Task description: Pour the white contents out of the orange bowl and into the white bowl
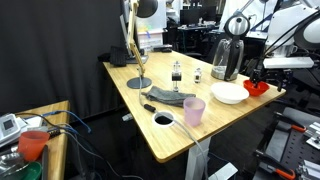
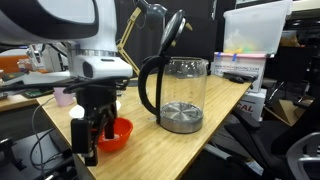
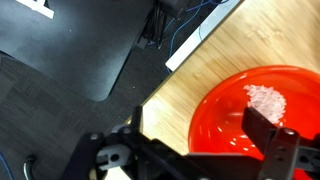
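Note:
The orange bowl (image 3: 225, 120) is small and glossy and sits at the table corner, with a heap of white contents (image 3: 268, 98) inside it. It also appears in both exterior views (image 1: 257, 88) (image 2: 117, 134). My gripper (image 3: 198, 130) hangs just above it, open. One finger (image 3: 263, 128) is over the bowl's inside and the other (image 3: 132, 128) is outside the rim, over the table edge. Nothing is held. In an exterior view the gripper (image 1: 260, 78) stands over the orange bowl, and the wide white bowl (image 1: 229, 93) lies right beside it. My gripper (image 2: 93, 146) hides part of the orange bowl.
A glass kettle (image 1: 226, 56) (image 2: 180, 92) stands close behind the bowls. A translucent pink cup (image 1: 193, 110), a dark cloth (image 1: 170, 97), small bottles (image 1: 177, 71) and a lamp (image 1: 135, 50) are farther along the table (image 1: 150, 125). The table edge (image 3: 165, 85) drops to dark floor beside the orange bowl.

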You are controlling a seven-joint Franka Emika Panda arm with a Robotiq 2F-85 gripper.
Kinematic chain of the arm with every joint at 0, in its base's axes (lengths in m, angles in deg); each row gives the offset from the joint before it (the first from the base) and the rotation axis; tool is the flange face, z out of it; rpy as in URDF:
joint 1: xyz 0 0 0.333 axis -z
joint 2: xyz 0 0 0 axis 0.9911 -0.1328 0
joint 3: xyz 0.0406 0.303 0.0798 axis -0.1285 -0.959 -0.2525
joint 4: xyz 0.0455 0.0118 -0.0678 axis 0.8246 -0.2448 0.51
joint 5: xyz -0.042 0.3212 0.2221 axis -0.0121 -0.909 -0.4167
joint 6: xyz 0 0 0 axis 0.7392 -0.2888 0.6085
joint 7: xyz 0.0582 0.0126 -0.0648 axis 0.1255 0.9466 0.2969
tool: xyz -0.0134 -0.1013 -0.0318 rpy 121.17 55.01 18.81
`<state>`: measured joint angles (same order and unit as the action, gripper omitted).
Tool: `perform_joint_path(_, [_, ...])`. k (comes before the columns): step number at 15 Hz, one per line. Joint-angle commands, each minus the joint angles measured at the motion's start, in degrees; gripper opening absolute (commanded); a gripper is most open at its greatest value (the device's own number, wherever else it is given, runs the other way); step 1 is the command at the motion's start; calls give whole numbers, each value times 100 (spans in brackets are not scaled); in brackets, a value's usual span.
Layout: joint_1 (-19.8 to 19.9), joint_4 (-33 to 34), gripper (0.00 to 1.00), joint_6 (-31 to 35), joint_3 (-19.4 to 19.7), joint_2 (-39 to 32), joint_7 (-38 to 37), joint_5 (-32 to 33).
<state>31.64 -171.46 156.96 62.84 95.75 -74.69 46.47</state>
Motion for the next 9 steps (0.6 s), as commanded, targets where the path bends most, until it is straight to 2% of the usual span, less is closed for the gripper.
perform_joint_path(1, [363,483,100,387,-419,-22,841,-869])
perform_joint_path(2, [382,509,100,316,-438,38,896,-925])
perform_joint_path(3, [-7,1,100,0,3,44,-4,1])
perform_joint_path(9, [-7,3,100,0,13,54,-4,2])
